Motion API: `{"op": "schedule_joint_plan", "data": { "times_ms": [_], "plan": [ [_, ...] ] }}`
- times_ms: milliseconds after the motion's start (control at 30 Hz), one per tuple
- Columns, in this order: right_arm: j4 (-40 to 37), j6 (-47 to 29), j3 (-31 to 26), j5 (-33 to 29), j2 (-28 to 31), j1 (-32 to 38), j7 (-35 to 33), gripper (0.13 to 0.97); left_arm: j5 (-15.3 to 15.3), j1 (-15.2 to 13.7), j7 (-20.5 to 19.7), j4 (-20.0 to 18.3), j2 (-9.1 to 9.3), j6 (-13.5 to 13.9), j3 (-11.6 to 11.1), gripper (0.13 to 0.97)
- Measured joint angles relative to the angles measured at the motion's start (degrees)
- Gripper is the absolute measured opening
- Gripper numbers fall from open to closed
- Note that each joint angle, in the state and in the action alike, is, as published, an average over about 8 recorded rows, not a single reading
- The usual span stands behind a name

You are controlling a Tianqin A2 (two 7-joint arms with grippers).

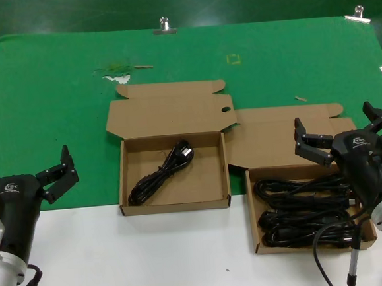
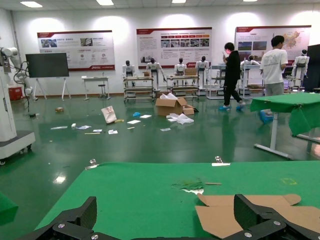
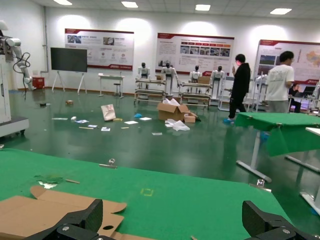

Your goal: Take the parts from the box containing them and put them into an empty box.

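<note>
The box containing the parts (image 1: pixel 252 211) sits at the right front, with several black power cords (image 1: pixel 302 214) coiled in it. My right gripper (image 1: pixel 338 123) hangs open and empty over that box's far edge and lid flap (image 1: pixel 263 137). The other box (image 1: pixel 207 181) stands in the middle with one black cord (image 1: pixel 160 175) lying slantwise on its floor. My left gripper (image 1: pixel 26 162) is open and empty at the far left, well apart from both boxes. The left wrist view shows the left gripper (image 2: pixel 167 212) open over green cloth, and the right wrist view shows the right gripper (image 3: pixel 175 212) open.
A green cloth (image 1: pixel 56 114) covers the far part of the table, held by metal clips (image 1: pixel 164 26). A white strip of table (image 1: pixel 154 258) runs along the front. A white scrap (image 1: pixel 116 73) and a yellow square mark (image 1: pixel 234 59) lie on the cloth.
</note>
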Motion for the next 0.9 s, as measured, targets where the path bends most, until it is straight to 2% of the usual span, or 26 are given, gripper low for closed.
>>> {"op": "schedule_joint_plan", "data": {
  "times_ms": [900],
  "plan": [
    [0.0, 0.0, 0.0, 0.0, 0.0, 0.0, 0.0, 0.966, 0.0, 0.0, 0.0, 0.0, 0.0, 0.0, 0.0, 0.966]
  ]
}}
